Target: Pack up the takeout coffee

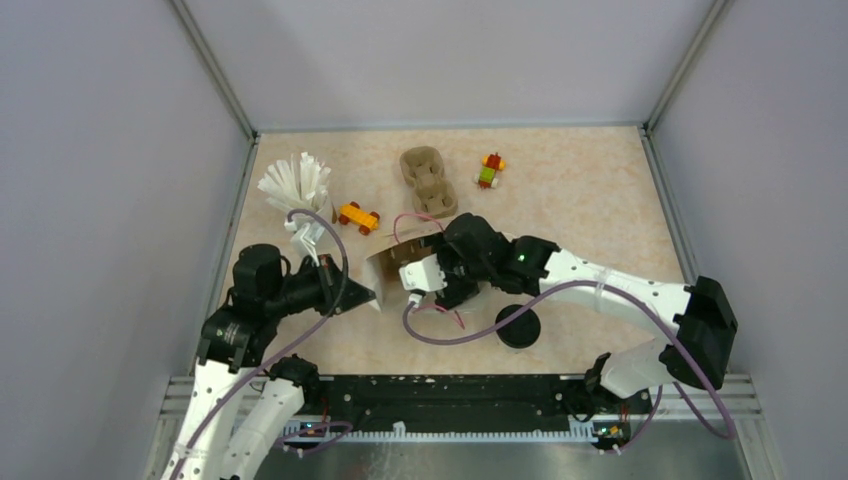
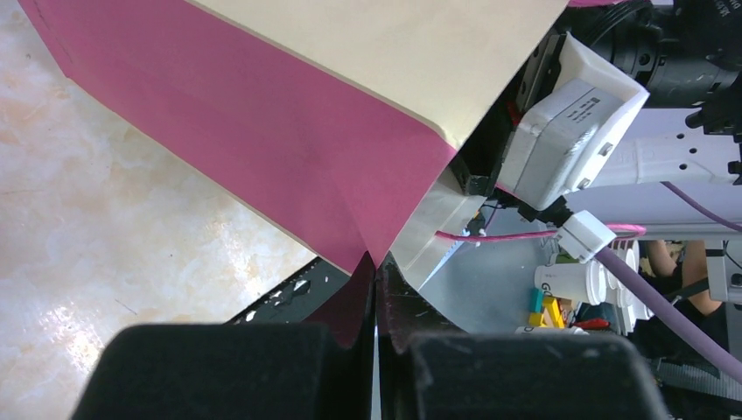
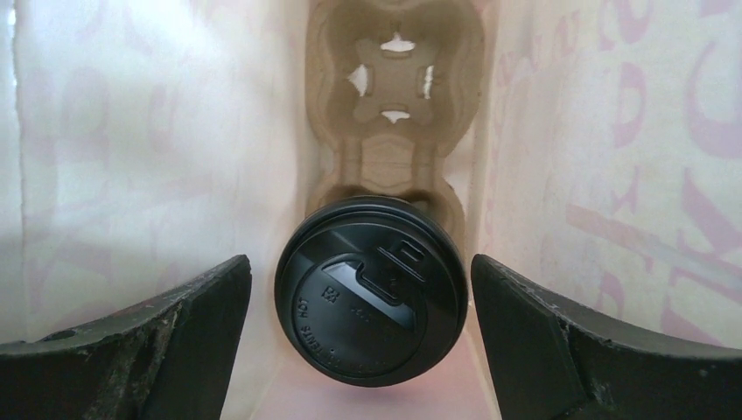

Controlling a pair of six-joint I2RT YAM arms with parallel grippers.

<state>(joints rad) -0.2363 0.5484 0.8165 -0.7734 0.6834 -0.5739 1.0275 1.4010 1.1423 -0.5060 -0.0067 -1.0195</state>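
A takeout coffee with a flat black lid (image 3: 372,293) stands in the near hole of a brown pulp tray (image 3: 394,96) at the bottom of a pink-and-cream paper bag (image 2: 262,114). The tray's far hole is empty. My right gripper (image 3: 359,262) reaches into the bag (image 1: 395,258) and is open, one finger on each side of the lid and clear of it. My left gripper (image 2: 378,289) is shut on the bag's folded edge, at the bag's left side (image 1: 365,295). A second black-lidded coffee (image 1: 518,325) stands on the table near the front.
Another pulp cup tray (image 1: 428,180) lies at the back centre. A beige cup of white sticks (image 1: 297,185) stands at the back left. Two small toy block cars (image 1: 357,216) (image 1: 490,170) lie near them. Grey walls close in the table.
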